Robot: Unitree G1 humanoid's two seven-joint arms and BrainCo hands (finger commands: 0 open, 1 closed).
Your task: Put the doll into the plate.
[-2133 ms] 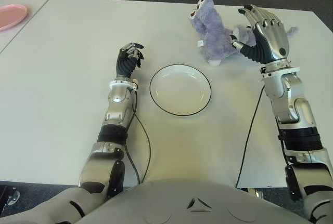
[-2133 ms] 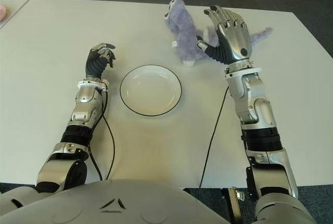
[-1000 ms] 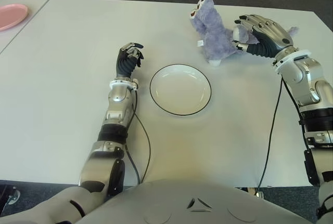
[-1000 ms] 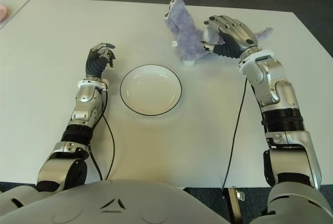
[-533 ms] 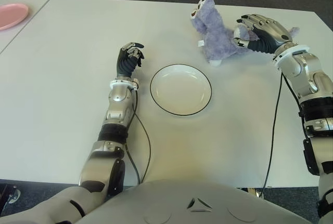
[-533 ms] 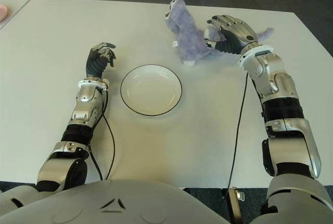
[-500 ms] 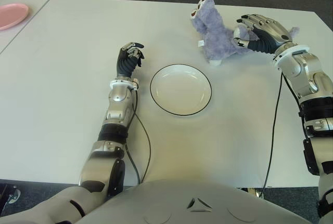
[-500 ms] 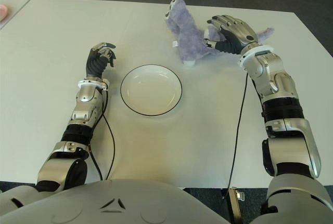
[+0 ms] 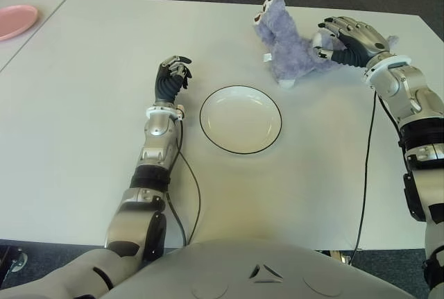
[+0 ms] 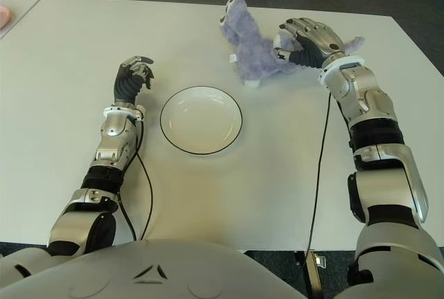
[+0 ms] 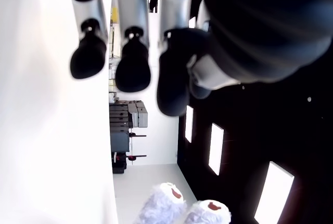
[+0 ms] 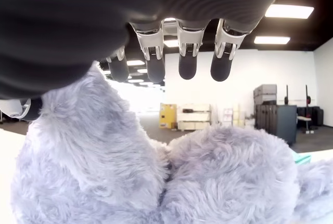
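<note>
Purple doll [image 9: 284, 49] (furry) lies beyond the empty white plate [image 9: 241, 119].

I see the worktop [image 9: 83, 91] evenly and brightly lit from overhead, shadows faint. In the right wrist view, ceiling lights [image 12: 289, 11] glare; the close fur [image 12: 93, 172] looks soft and blurred.

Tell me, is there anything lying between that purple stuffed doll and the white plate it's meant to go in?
Nothing visible does. The doll sits beyond the plate, with only bare table between them. The right hand is over the doll's upper body; the left hand shows left of the plate.
</note>
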